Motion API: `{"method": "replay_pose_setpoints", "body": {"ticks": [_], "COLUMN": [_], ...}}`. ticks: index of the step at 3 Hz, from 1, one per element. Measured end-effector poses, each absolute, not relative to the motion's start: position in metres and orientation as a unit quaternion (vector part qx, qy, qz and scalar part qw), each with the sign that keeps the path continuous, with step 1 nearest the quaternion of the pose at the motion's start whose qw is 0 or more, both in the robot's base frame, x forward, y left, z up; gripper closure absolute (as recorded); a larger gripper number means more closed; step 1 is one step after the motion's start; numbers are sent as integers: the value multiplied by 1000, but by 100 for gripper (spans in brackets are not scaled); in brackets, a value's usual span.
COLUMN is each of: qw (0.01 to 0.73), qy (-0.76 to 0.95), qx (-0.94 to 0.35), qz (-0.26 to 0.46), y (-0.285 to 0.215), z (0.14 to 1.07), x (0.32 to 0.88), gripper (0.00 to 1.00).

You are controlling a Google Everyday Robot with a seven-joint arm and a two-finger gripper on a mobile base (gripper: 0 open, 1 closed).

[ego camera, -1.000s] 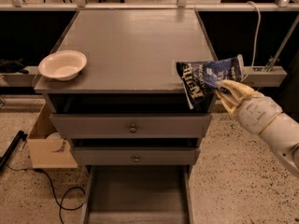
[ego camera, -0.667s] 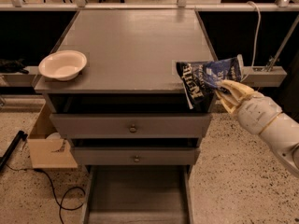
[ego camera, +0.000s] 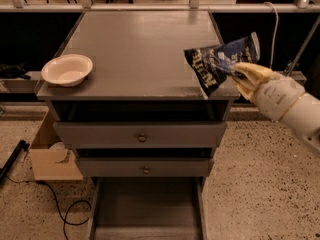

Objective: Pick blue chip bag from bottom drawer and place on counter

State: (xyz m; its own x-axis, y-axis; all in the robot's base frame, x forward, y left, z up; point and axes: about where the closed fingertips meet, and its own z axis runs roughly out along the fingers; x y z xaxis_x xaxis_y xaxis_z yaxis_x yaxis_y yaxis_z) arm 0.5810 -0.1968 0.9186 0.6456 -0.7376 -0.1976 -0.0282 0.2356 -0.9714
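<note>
My gripper (ego camera: pixel 241 77) comes in from the right, level with the counter's front right corner, and is shut on the blue chip bag (ego camera: pixel 219 64). The crinkled dark blue bag with white lettering hangs tilted over the right front edge of the counter (ego camera: pixel 145 44), partly above its surface. Whether the bag touches the top I cannot tell. At the bottom of the cabinet the bottom drawer (ego camera: pixel 147 211) is pulled out, a shallow grey tray with nothing showing inside.
A pale bowl (ego camera: pixel 67 69) sits on the counter's front left corner. Two knobbed drawers (ego camera: pixel 142 136) are closed below the top. A cardboard box (ego camera: pixel 52 154) and a black cable (ego camera: pixel 65 211) lie on the floor to the left.
The bag and gripper have lifted slightly and edged a little further over the counter's right front corner. Nothing else has moved.
</note>
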Motion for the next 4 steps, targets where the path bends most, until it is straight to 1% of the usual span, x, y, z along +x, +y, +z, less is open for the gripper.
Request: {"method": "replay_pose_setpoints", "body": {"ticks": [1,2,4], "qw": [711,711,704], "qy": [313,313,280], "qx": [-576,-577,-605], "qz": [-252,-252,-244], "y": [-181,-181,-152], "z": [938,938,960], "x": [583,583,630], "gripper": [100,100,100]}}
